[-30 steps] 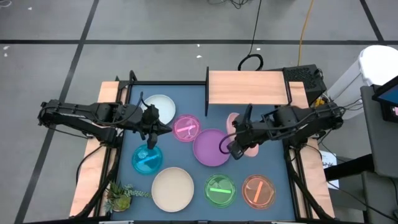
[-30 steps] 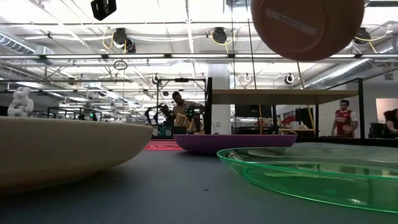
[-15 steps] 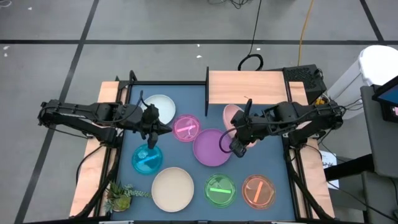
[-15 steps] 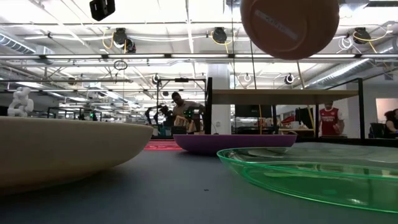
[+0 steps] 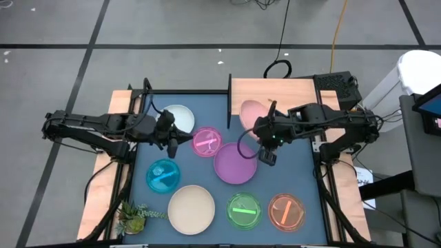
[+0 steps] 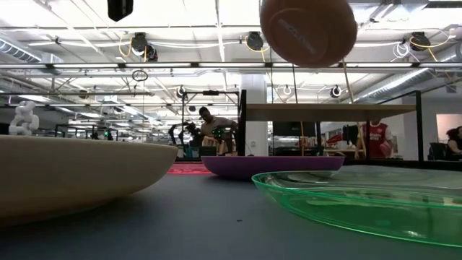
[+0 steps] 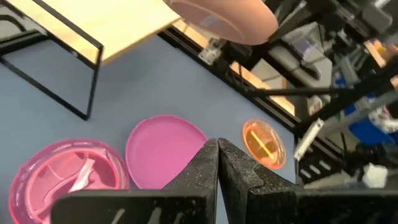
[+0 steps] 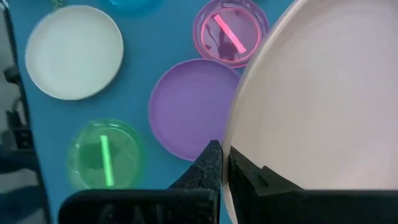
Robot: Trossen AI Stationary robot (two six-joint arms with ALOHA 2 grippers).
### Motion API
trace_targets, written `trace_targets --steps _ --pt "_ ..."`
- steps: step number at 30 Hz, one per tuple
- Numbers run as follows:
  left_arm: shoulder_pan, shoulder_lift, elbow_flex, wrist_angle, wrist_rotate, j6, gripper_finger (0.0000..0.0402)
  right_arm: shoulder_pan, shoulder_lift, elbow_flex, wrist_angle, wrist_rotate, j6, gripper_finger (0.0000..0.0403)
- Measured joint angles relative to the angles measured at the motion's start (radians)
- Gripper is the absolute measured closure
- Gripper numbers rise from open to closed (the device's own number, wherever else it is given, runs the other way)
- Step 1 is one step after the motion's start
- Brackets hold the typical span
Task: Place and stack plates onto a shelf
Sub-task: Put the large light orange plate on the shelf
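Note:
The salmon pink plate [image 5: 250, 110] hangs raised and tilted by the near left corner of the shelf [image 5: 275, 96], a light-wood board with a black upright [image 5: 229, 100]. My right gripper [image 5: 260, 128] is shut on the plate. The plate's underside [image 6: 308, 29] shows high in the low view. My left gripper [image 5: 182, 139] is shut and holds nothing. It hovers between the white-blue plate [image 5: 176, 118] and the pink translucent plate [image 5: 207, 141]. The purple plate [image 5: 236, 164] lies flat on the blue table below the right arm. My right gripper pinches the salmon plate's rim [image 8: 231, 149] between its two fingers, one on the inner face and one on the underside. The fingers slant down from the table's right side. The plate is lifted clear of the table and tilted, its hollow side [image 8: 323, 93] facing the wrist camera.
Teal [image 5: 163, 176], cream [image 5: 191, 210], green [image 5: 244, 211] and orange [image 5: 286, 211] plates lie along the near part of the table. A small plant [image 5: 134, 217] sits at the near left corner. Wooden rails [image 5: 100, 193] flank the table.
My right gripper has carried the salmon plate toward the far edge and the shelf, and a little to the left. It rolled its wrist, so the plate turned and now shows more of its face from above. My left gripper stayed in place and turned slightly.

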Motion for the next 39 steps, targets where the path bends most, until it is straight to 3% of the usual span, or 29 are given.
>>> trace_targets --steps 16,23,31,39 --pt "0.0 0.0 0.0 -0.071 -0.06 -0.161 0.0387 -0.238 0.0 0.0 -0.011 -0.002 -0.636 0.0403" --pt "0.0 0.0 -0.007 -0.093 -0.06 -0.222 0.0387 -0.353 0.004 -0.009 -0.003 -0.002 -0.781 0.0403" --pt "0.0 0.0 -0.036 -0.096 -0.069 -0.138 0.0387 -0.416 0.004 -0.159 0.023 0.001 -0.884 0.0403" --pt "0.008 0.0 -0.063 -0.093 -0.165 -0.072 0.0387 -0.416 0.005 -0.325 0.169 0.128 -1.041 0.0403"
